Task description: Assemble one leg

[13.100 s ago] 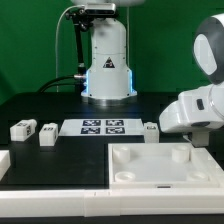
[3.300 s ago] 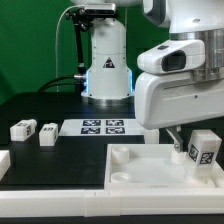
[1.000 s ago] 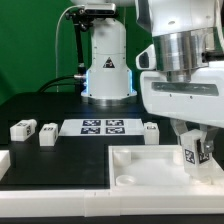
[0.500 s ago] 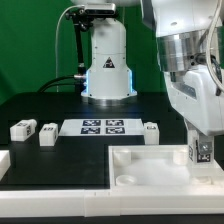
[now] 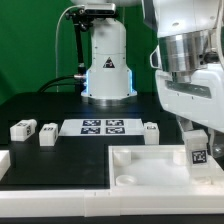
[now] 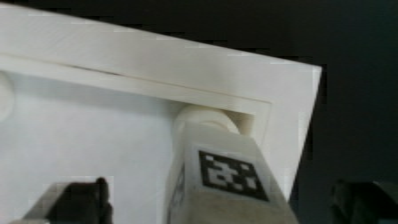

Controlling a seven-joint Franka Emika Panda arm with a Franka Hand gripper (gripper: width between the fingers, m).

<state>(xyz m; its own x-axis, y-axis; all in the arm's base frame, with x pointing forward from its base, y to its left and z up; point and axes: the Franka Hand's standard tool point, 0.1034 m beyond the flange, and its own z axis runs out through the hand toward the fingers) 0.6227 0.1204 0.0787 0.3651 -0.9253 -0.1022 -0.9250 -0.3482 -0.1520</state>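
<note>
The large white square plastic tray [image 5: 150,168] lies on the black desk [image 5: 50,105]. Its front corner socket, at the exterior view's right, holds the only thing in it. The robot's two-finger gripper [image 6: 222,198] hangs over that corner, jaws parted, with gaps showing either side. Between them the small white block-shaped plastic leg [image 5: 198,151] stands upright in the socket. Seating the leg seems the step in hand; the next move likely calls for closing on it and twisting it home.
</note>
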